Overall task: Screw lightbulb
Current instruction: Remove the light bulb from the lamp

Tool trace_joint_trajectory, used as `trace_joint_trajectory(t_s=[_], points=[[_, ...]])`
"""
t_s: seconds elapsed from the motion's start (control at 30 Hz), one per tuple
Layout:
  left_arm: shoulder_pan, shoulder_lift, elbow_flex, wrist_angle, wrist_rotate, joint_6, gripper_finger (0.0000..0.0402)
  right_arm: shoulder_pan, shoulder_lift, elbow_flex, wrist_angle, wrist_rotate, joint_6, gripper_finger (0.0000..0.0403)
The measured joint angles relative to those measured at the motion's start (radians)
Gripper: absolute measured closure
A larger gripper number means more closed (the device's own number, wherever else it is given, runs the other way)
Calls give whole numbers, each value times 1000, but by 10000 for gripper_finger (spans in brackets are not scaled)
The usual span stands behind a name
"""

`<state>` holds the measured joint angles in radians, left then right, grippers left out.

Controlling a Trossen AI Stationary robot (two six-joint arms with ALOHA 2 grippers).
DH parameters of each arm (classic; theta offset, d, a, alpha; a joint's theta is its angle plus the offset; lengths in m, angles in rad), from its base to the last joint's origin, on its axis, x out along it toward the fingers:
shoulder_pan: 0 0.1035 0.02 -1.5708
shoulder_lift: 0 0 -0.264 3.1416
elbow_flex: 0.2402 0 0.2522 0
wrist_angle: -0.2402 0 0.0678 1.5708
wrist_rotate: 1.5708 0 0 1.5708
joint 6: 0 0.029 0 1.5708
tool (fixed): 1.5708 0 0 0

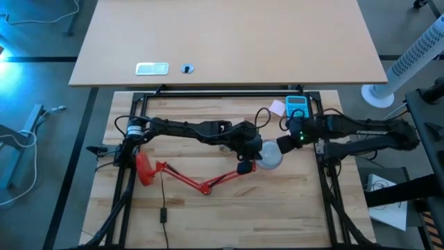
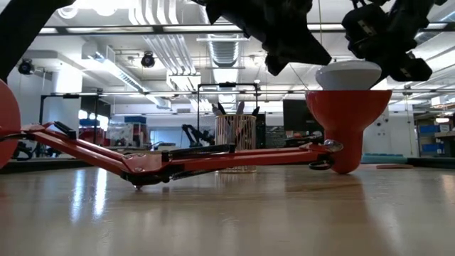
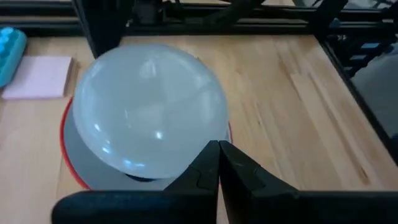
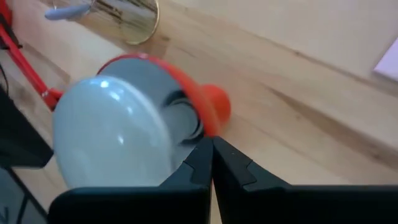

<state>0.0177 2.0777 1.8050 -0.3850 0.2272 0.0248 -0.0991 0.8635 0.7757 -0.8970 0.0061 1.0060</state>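
lightbulb [image 2: 348, 73] neck hidden inside lamp shade [image 2: 347, 121] (low view), lamp base [image 2: 6, 124] cut off

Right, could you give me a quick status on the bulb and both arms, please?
Left gripper shut, beside the lightbulb. Right gripper shut, at its other side. Lightbulb sits in the red lamp shade, dome up. Nothing in the way.

White lightbulb [image 1: 271, 154]; red lamp [image 1: 182, 177]; pink notepad [image 1: 277, 106]; pale wood table [image 1: 208, 215].

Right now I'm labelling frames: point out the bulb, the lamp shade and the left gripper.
bulb [image 3: 149, 106]: left wrist view, middle of the white dome.
lamp shade [image 2: 347, 114]: low view, red cone wall under the bulb.
left gripper [image 3: 219, 149]: left wrist view, the shut fingertips beside the bulb.
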Motion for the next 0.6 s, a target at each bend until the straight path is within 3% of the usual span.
trace_joint_trajectory(t_s=[0.23, 0.6], points=[[37, -20, 21, -161, -6, 2, 401, 12, -77, 26, -101, -9, 10, 403], [100, 6, 19, -132, -64, 95, 401, 152, -8, 18, -81, -15, 142, 403]])
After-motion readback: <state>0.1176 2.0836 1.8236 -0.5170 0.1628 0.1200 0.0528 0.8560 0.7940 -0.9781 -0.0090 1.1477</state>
